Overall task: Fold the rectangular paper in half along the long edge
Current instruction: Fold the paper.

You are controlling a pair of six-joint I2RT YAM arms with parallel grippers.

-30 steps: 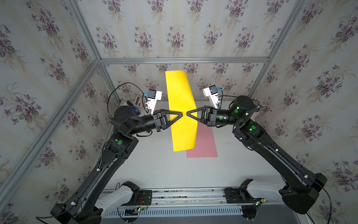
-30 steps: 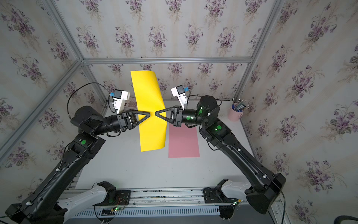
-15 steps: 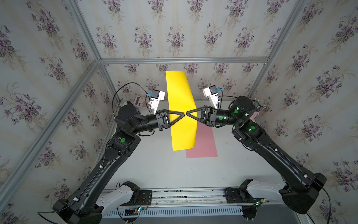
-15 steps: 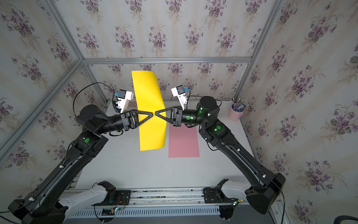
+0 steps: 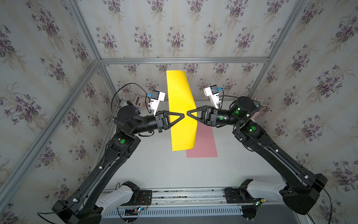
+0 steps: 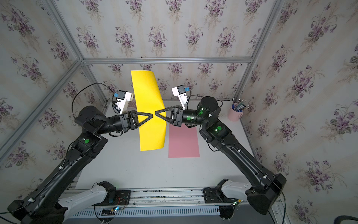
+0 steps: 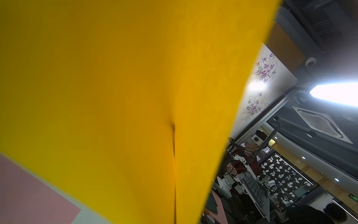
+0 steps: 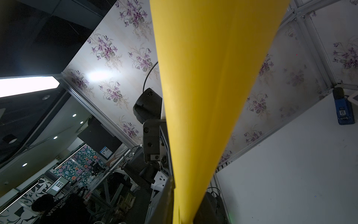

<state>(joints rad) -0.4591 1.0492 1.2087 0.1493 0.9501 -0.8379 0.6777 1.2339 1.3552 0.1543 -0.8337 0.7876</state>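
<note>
Yellow paper [image 5: 180,93] hung in mid-air in front of me, lifted clear of the white surface [image 5: 164,170] inside the cell of flower-papered walls [image 5: 174,29]. From the near rail the left arm [image 5: 108,166] and the right arm [image 5: 280,161] rose and bent inward, their wrists pointing at each other across the middle of the cell.

The sheet stood between them as a long strip. Its long edges ran away from the camera head. The far end was raised toward the back wall and curled over a little, while the near end hung lower, above the surface. Just beside that near end, toward the right arm, a pink sheet [image 5: 205,143] lay flat on the surface.

A pink cup of pens [image 6: 235,114] stood in the back corner behind the right arm. A white boxy device [image 5: 140,100] and a blue gadget [image 8: 343,112] sat at the back behind the left arm.

The left fingers [image 5: 181,115] were together, pinched on the yellow paper about halfway along its length. My left wrist feed was mostly yellow, with a dark crease running through it. The right fingers [image 5: 190,114] came in from the opposite side, their tips almost touching the left ones. In the right wrist feed the paper ran down between them, but I could not tell whether they pressed on it or stood slightly apart.
</note>
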